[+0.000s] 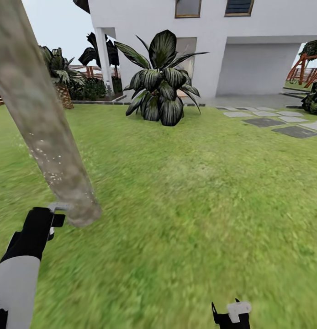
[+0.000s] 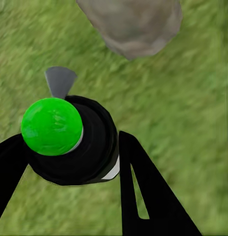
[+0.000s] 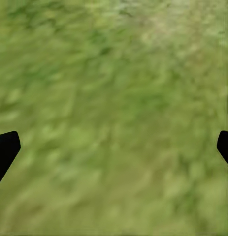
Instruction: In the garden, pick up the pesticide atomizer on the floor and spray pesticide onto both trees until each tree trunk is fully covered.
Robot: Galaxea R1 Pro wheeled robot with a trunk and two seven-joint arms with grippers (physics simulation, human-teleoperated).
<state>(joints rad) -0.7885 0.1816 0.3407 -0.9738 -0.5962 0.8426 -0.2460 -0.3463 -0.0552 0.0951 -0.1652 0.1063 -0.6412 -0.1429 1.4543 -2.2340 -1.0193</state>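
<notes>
Right now we are clamping the pesticide atomizer (image 2: 69,142) in our left gripper (image 2: 69,162), right gripper (image 3: 114,147) spread wide, nozzle at twelve o'clock risking bumping the tree trunk (image 1: 44,119).

No readable text, label, brand, number or sign anywhere; none on the house walls, the atomizer, or the grippers.

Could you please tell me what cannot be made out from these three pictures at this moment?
- Tree trunk: crown cut off by the head view's top edge.
- Pesticide atomizer: body hidden beneath its own black top in the left wrist view, between the left gripper fingers.
- Right gripper: fingers behind the tips cut by the picture's edges, over blurred grass.
</notes>
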